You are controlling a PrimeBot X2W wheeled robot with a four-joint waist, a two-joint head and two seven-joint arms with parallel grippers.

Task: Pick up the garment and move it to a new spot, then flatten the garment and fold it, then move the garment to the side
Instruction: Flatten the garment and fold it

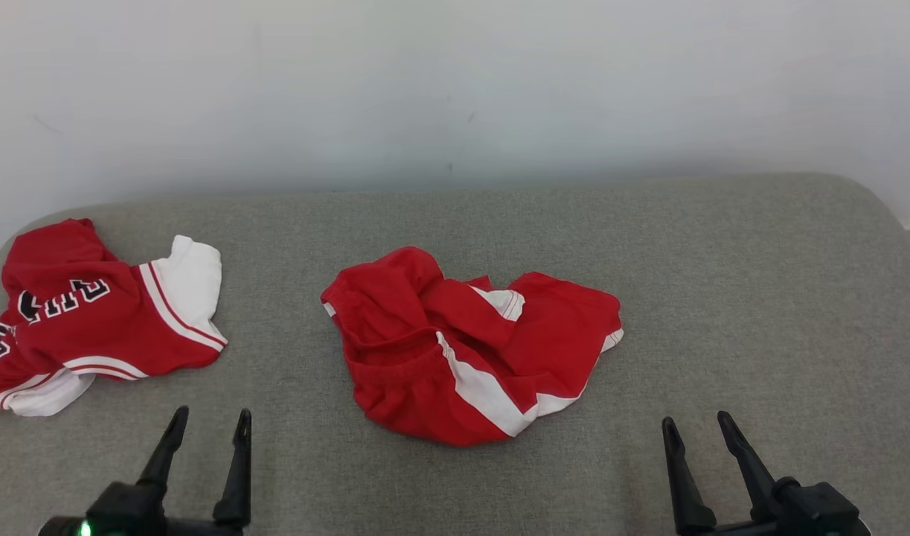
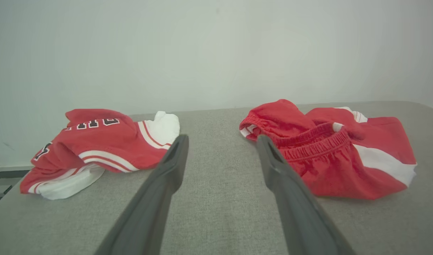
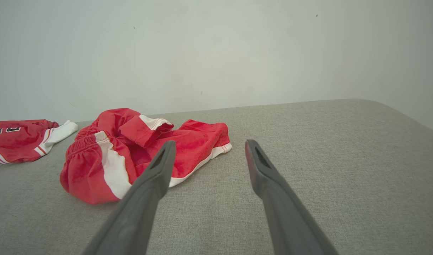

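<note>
Jaws of left gripper (image 1: 211, 412) and right gripper (image 1: 694, 417) spread wide, empty; crumpled red shorts (image 1: 469, 350) ahead and between both pairs, untouched, long axis crosswise to their reach; right pair seemingly a shade nearer.

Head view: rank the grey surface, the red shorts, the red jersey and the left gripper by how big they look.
1. grey surface, by far.
2. red shorts.
3. red jersey, nearly alike; the frame's left edge cuts it, so unsure.
4. left gripper, open, partly cropped at the bottom.
</note>
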